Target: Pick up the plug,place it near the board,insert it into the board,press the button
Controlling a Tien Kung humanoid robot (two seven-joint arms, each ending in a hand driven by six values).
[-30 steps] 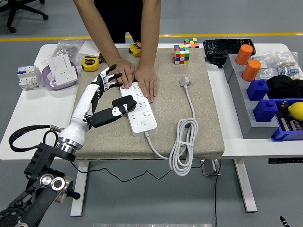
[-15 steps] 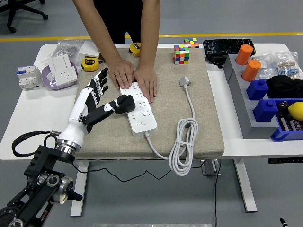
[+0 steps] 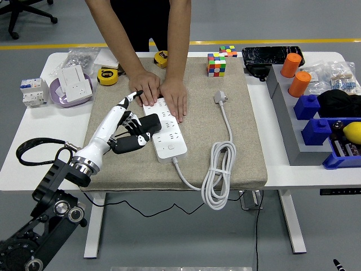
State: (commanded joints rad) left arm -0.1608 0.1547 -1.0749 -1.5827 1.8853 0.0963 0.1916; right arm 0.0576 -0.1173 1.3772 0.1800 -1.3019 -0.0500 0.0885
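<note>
Robot's left hand (image 3: 131,127) reaches the power strip (image 3: 166,129), plug (image 3: 220,97) not yet picked up
Its fingers are closing around a black block; a person's hands (image 3: 162,93) pin the strip (plug lies well apart on the mat (image 3: 248,152)); farther right, blue bins (image 3: 333,141) hold a yellow object (image 3: 352,132)

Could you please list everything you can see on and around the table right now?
power strip: 1, white, on the mat
plug: 1, grey-white, right of the strip, cable coiled
mat: 1, beige, table centre
cubes: 2, multicoloured, far edge
tape measures: 2, yellow, far left
cylinders: 2, orange, right
bins: blue, right
person's hands: 2, pressing on the strip's far end
left hand: 1, black and white, closing around a black block at the strip's left side
</note>
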